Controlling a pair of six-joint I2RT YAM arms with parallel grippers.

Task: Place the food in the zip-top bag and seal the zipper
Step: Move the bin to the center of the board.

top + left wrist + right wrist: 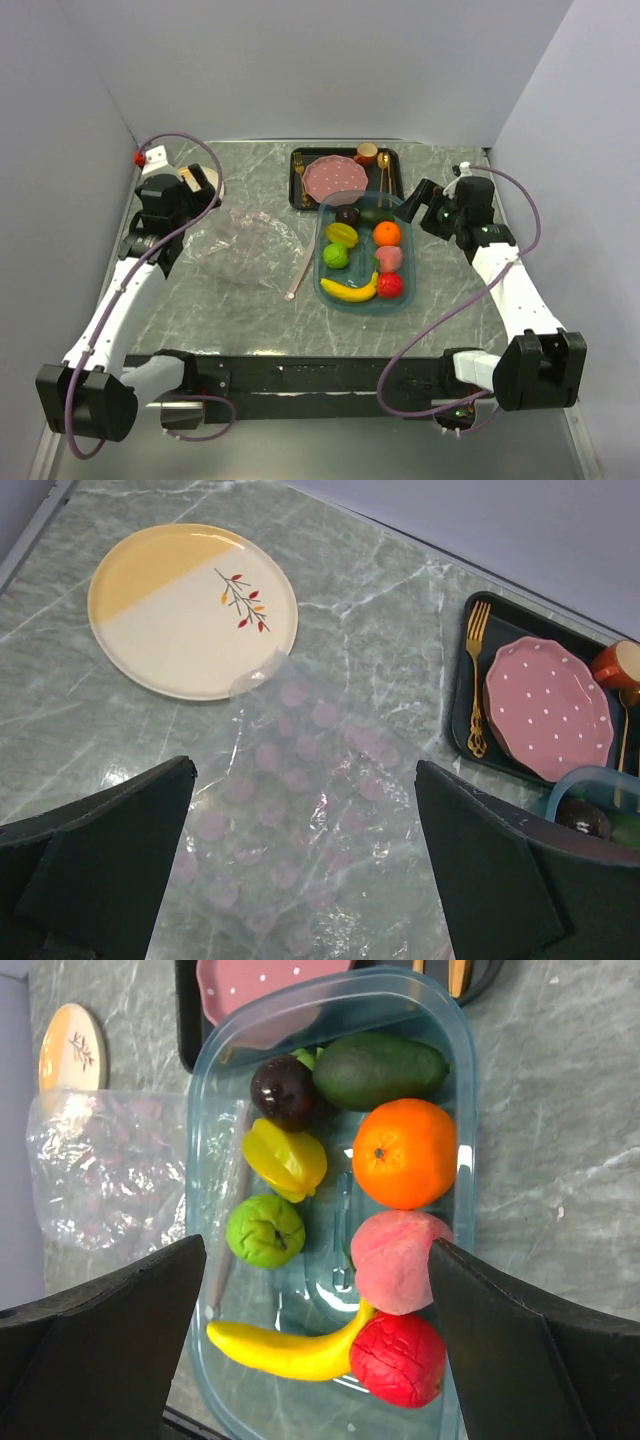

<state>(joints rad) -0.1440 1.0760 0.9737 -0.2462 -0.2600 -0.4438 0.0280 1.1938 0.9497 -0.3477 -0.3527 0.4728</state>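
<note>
The food lies in a translucent blue tray (322, 285): banana (350, 290), strawberry (390, 285), peach (388, 258), orange (387, 233), lime (336, 256), starfruit (342, 234), a dark plum (347, 214) and a dark green avocado (373, 214). The zip-top bag (245, 248) lies flat left of the tray, its pink zipper (298, 275) along the side nearest the tray. My left gripper (205, 185) is open and empty above the bag (300, 800). My right gripper (418, 200) is open and empty above the tray, with the banana (290, 1350), strawberry (400, 1360) and peach (398, 1260) between its fingers.
A yellow and white plate (190, 605) lies at the back left, touching the bag's far corner. A black tray (297, 190) at the back holds a pink dotted plate (330, 177), gold cutlery (477, 680) and a red cup (367, 153). Walls close in the sides and back.
</note>
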